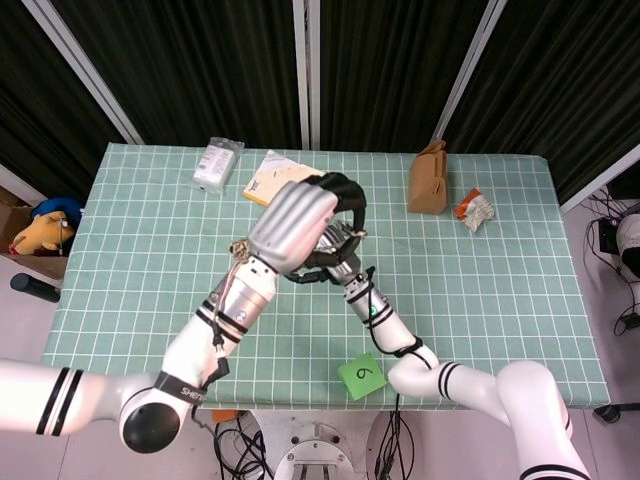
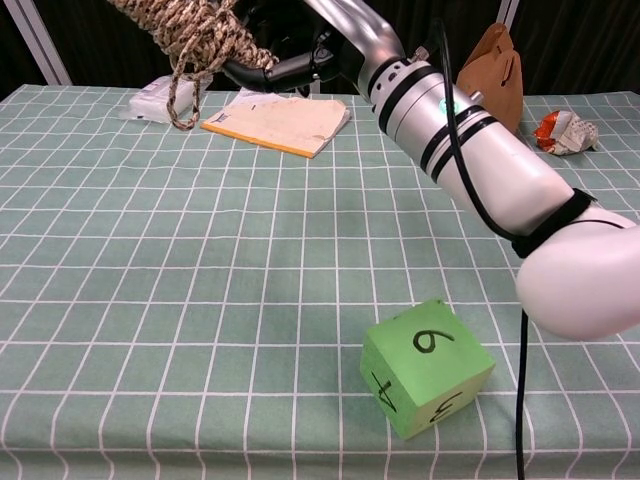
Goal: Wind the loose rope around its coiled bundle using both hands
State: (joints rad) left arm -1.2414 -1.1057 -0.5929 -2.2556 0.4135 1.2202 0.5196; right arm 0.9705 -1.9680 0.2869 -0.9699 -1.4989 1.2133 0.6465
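Note:
The coiled rope bundle (image 2: 190, 25) is lifted above the table's far left in the chest view, with a loop of loose rope (image 2: 181, 95) hanging from it. My right hand (image 2: 280, 62) grips the bundle from below and behind with its dark fingers. In the head view my left hand (image 1: 296, 226) is over the middle of the table with its fingers curled, covering the bundle and most of the right hand (image 1: 338, 248). A short piece of the loose rope (image 1: 240, 248) shows beside the left wrist. How the left fingers hold the rope is hidden.
A green numbered cube (image 1: 362, 376) (image 2: 427, 367) sits near the front edge. At the back lie a yellow notebook (image 1: 266, 180) (image 2: 280, 122), a white packet (image 1: 218, 163) (image 2: 165, 96), a brown paper bag (image 1: 428, 177) (image 2: 493, 75) and a crumpled wrapper (image 1: 476, 208) (image 2: 563, 131).

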